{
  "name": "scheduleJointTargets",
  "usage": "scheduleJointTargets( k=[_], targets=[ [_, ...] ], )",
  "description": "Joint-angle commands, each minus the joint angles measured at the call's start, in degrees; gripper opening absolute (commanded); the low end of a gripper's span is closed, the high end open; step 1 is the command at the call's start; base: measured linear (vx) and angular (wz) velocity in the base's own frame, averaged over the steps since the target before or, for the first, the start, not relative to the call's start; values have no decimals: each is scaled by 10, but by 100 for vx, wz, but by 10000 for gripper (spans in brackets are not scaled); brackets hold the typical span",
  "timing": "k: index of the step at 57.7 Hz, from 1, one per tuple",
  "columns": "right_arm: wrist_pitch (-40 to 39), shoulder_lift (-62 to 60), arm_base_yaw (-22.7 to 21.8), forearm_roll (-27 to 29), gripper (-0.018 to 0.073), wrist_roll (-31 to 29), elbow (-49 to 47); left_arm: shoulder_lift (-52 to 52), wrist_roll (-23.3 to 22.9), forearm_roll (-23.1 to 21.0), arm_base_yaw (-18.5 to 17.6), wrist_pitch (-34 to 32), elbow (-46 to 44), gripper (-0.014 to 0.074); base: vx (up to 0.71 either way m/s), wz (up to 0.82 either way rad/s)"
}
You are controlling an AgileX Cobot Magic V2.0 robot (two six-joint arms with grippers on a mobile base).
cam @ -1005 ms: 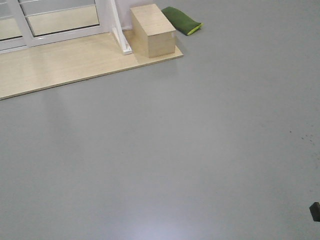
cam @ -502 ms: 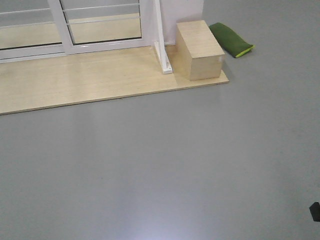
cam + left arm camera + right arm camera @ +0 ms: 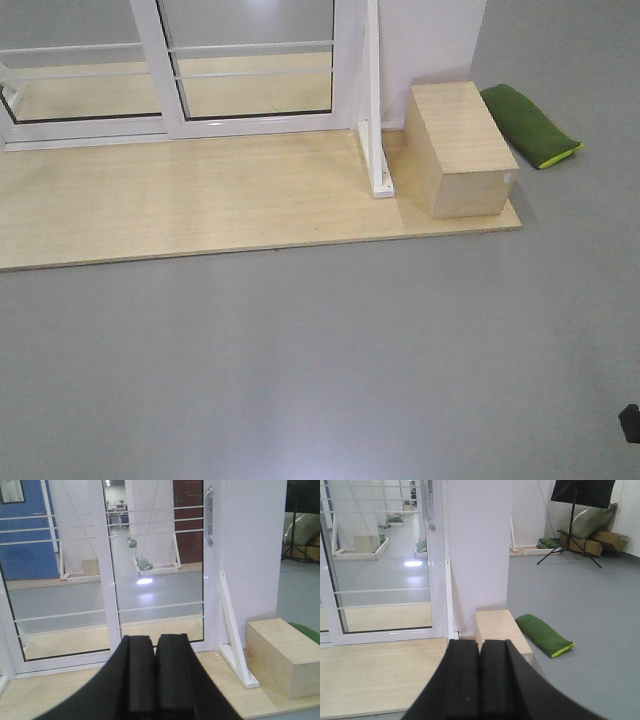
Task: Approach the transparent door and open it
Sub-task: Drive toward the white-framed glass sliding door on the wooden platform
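Note:
The transparent door (image 3: 255,90) is the right-hand glass panel in a white frame with thin white bars, at the back of a wooden platform. Its curved grey handle (image 3: 209,515) sits high on the right stile and also shows in the right wrist view as the handle (image 3: 429,507). The door (image 3: 160,580) stands shut against the white post. My left gripper (image 3: 155,645) is shut with nothing between its fingers, well short of the door. My right gripper (image 3: 480,650) is shut and empty too, pointing at the post to the right of the door (image 3: 385,555).
A low wooden platform (image 3: 200,210) lies before the door. A white slanted brace (image 3: 378,150), a wooden box (image 3: 460,150) and a green cushion (image 3: 530,125) stand to the right. A second barred glass panel (image 3: 80,80) is to the left. A tripod stand (image 3: 575,520) is far right.
In the front view the door, platform and box have slid right and down the frame. More of the door's lower part now shows, nearer the middle.

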Motion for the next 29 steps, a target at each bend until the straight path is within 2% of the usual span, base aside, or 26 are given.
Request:
scheduleJointTargets(
  k=[1,29],
  targets=[
    [-51,-10,-3,-4,-9,-5,3,-3,-5,-3,1,-50,9,-6,58,12],
    [-51,-10,-3,-4,-9,-5,3,-3,-5,-3,1,-50,9,-6,59,10]
  ],
)
